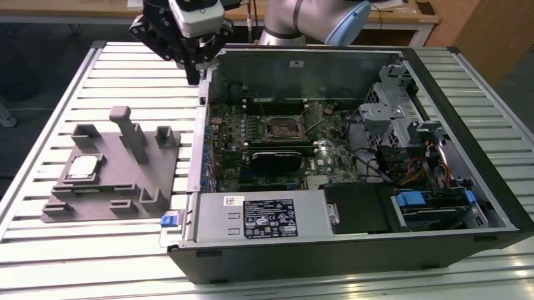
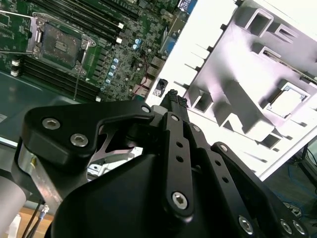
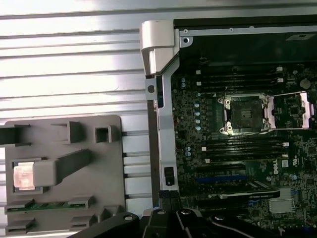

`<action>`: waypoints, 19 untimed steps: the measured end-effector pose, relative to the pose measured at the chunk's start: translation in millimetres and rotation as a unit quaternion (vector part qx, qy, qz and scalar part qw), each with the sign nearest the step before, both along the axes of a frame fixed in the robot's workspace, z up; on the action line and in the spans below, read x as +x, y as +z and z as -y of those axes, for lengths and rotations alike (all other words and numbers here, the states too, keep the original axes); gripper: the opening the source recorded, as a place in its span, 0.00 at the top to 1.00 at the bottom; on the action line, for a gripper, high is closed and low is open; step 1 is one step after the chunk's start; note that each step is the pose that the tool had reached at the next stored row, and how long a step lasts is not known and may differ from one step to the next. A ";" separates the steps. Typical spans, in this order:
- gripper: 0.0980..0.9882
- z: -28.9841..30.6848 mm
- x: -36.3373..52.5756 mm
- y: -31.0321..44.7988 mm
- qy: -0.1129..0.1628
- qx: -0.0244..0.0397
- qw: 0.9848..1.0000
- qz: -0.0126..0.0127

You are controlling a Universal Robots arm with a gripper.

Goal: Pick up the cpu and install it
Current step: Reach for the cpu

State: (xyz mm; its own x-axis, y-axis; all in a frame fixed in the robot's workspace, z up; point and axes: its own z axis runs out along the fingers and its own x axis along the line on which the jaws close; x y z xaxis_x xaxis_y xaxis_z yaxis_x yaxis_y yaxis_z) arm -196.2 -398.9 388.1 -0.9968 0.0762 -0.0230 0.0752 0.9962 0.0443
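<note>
The cpu [image 1: 82, 167], a small silvery square chip, lies in a recess on the exterior view's left side of the grey fixture [image 1: 159, 178]. Both wrist views show it too, cpu [image 2: 285, 101] and cpu [image 3: 23, 176]. My gripper [image 1: 194, 76] hangs above the table beside the back left corner of the open computer case, well away from the chip. Its black fingertips [image 2: 173, 97] are pressed together with nothing between them. The dark socket [image 1: 281, 128] with its metal frame sits open on the motherboard, also seen as socket [image 3: 245, 114].
The open computer case [image 1: 492, 187] lies on a slatted metal table [image 1: 100, 250]. Inside it are a silver box with a white label [image 1: 259, 215], drive cages and cables at the right. Upright posts [image 1: 125, 128] rise from the grey fixture.
</note>
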 end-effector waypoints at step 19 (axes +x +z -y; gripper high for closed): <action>0.99 0.0 -12.7 -1.4 0.000 0.000 1.000 0.000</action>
State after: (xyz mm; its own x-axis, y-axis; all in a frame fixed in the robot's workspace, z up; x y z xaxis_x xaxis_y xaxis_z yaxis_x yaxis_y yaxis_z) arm -209.0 -398.9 386.7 -0.9968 0.0762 -0.0224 0.0752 0.9962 0.0442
